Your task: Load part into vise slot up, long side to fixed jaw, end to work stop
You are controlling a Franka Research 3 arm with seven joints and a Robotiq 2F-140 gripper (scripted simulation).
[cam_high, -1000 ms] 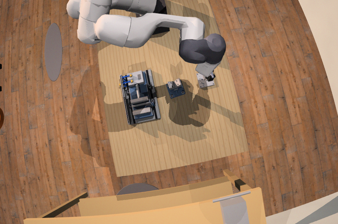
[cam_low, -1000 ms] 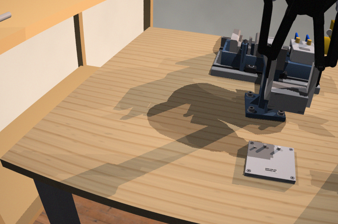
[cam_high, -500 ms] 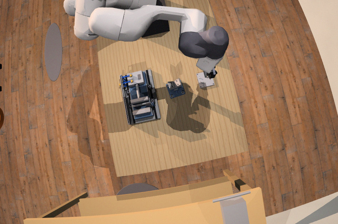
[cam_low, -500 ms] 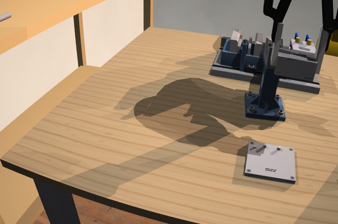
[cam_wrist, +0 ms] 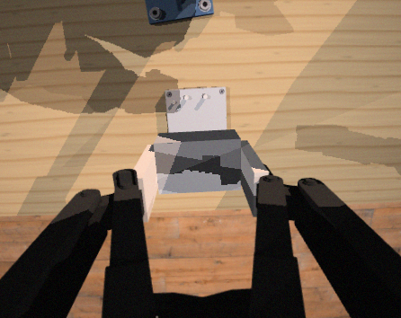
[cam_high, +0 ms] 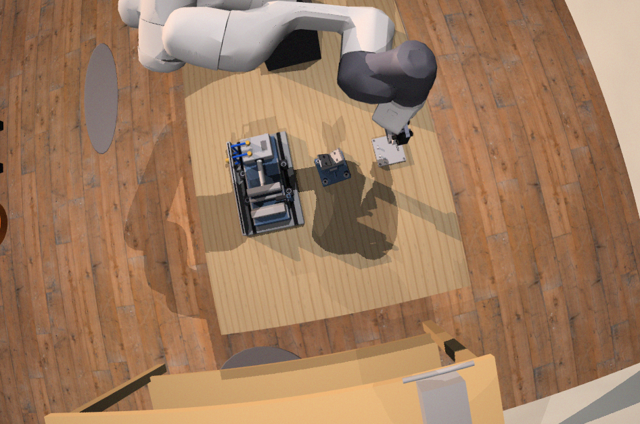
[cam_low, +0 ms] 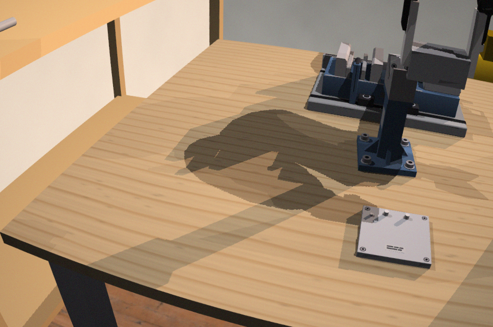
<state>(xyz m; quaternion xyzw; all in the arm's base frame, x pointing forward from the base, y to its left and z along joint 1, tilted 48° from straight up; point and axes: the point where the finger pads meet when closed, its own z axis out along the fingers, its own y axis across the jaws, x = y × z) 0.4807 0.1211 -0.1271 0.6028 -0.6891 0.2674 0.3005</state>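
My gripper (cam_low: 441, 61) (cam_wrist: 198, 159) is shut on the part, a grey block (cam_low: 437, 70) (cam_wrist: 197, 154). It holds the block by its two ends, high above the table. The milled slot is not clear to see. The infeed plate (cam_high: 385, 154) (cam_low: 394, 233) (cam_wrist: 197, 119) lies below with nothing on it but its pins. The V-block (cam_high: 325, 161) (cam_low: 399, 88) stands on a blue post between plate and vise. The vise is open, with its fixed jaw (cam_high: 268, 210) (cam_low: 342, 61) apart from the moving jaw (cam_high: 263, 189) (cam_low: 377, 64). The work stop is too small to tell clearly.
The air cylinder (cam_high: 256, 148) with blue fittings is at the vise's far end from the fixed jaw. The V-block's bolted base (cam_high: 337, 178) (cam_low: 386, 168) (cam_wrist: 182, 13) stands beside the vise. A wooden shelf unit (cam_high: 289, 393) (cam_low: 119, 0) stands beyond the table's edge.
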